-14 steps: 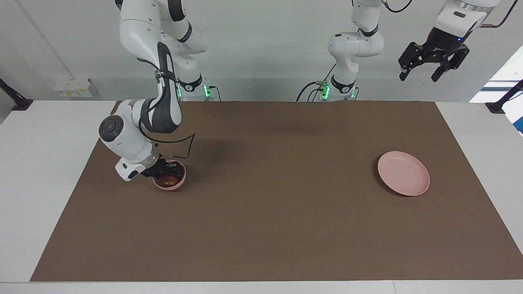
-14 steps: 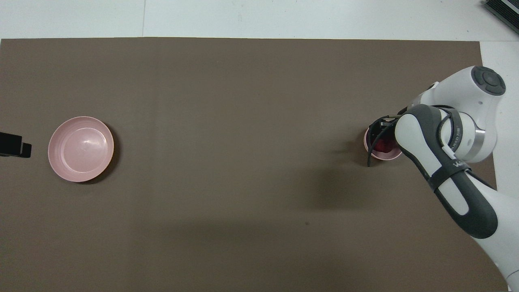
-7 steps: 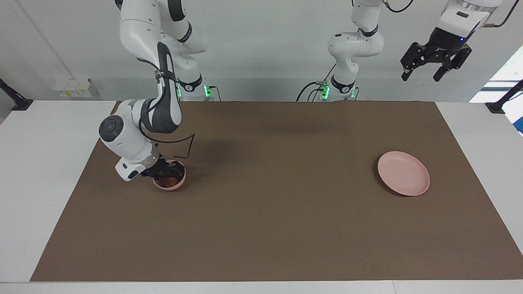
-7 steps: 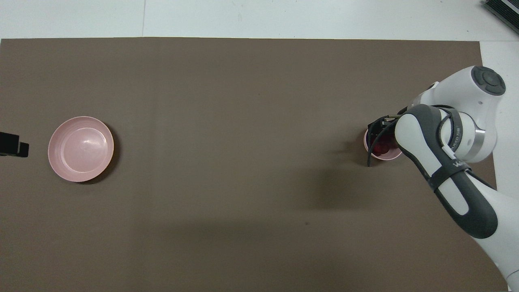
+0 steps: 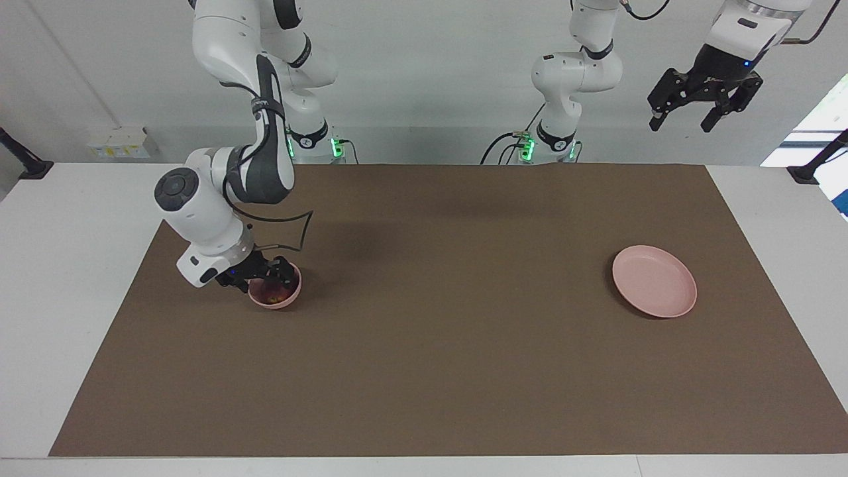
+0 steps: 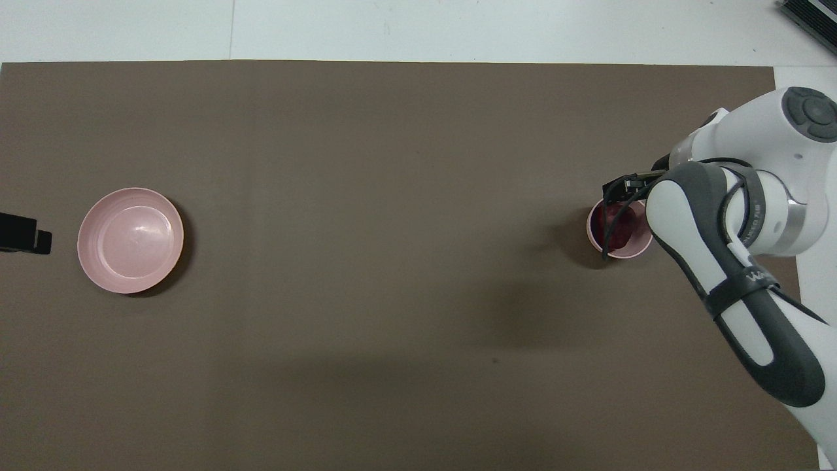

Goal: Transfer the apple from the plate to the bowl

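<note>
Brown mat (image 5: 437, 344) covering most of a white table (image 5: 66, 265), plain grey wall at the robots' end — that's the whole setup on my screen.

On my feed the apple (image 6: 620, 226) sits down inside the bowl (image 5: 286, 299), which is on the mat toward the right arm's end of the table. It shows as a dark red lump that fills most of the bowl. The right gripper (image 5: 264, 277) hangs just over the bowl's rim, on the side farther from the robots. From what I can make out its fingers are spread apart and nothing is between them — the apple looks loose in the bowl, though the arm's wrist covers part of it from overhead, so I can't swear there's a clear gap between fingertip and fruit.

The plate (image 5: 654, 281) lies flat on the mat toward the left arm's end, well apart from the bowl, with nothing on it.

The left gripper (image 5: 703, 109) is parked high in the air past the mat's corner at its own end, fingers spread wide, holding nothing. That arm waits. From overhead only a black tip of it pokes in at the frame edge, beside the plate.
</note>
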Controlling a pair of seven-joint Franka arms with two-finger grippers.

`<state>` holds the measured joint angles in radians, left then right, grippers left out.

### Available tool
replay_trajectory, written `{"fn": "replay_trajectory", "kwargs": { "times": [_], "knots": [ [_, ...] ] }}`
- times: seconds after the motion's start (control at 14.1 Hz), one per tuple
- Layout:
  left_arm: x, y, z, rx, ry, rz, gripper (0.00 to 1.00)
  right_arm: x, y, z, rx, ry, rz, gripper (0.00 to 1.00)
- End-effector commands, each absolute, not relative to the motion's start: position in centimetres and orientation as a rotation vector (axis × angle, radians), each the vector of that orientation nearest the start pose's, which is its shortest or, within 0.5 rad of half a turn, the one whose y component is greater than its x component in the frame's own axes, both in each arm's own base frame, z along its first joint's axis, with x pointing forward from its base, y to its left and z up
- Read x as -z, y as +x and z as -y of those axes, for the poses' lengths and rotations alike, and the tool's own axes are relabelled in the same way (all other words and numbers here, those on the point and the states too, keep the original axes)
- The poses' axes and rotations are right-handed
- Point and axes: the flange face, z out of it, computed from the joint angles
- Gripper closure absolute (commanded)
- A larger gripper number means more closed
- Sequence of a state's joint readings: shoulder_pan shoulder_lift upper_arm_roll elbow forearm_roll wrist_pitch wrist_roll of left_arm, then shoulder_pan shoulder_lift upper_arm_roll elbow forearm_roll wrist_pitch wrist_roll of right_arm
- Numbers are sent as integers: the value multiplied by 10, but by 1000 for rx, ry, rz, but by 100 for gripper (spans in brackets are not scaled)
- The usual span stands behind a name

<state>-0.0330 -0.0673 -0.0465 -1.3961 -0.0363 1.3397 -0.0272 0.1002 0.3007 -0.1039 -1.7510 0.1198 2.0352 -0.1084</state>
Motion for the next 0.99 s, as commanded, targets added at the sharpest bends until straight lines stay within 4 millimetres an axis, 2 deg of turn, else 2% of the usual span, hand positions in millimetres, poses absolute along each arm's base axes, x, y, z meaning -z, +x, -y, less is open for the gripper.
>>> {"fn": "replay_trajectory", "kwargs": {
  "times": [0.0, 0.28, 0.57, 0.92],
  "knots": [
    [-721, 495, 47, 32, -3165, -100, 0, -447, 631, -14, 1, -3092, 127, 0],
    [-720, 496, 40, 25, -3163, -72, 0, -510, 618, -12, 10, -3106, 77, 0],
    [-721, 496, 35, 30, -3162, -45, 0, -585, 595, -5, 28, -3132, 90, 0],
    [-721, 496, 35, 30, -3161, -47, 0, -648, 561, 7, -4, -3138, 64, 0]
  ]
}}
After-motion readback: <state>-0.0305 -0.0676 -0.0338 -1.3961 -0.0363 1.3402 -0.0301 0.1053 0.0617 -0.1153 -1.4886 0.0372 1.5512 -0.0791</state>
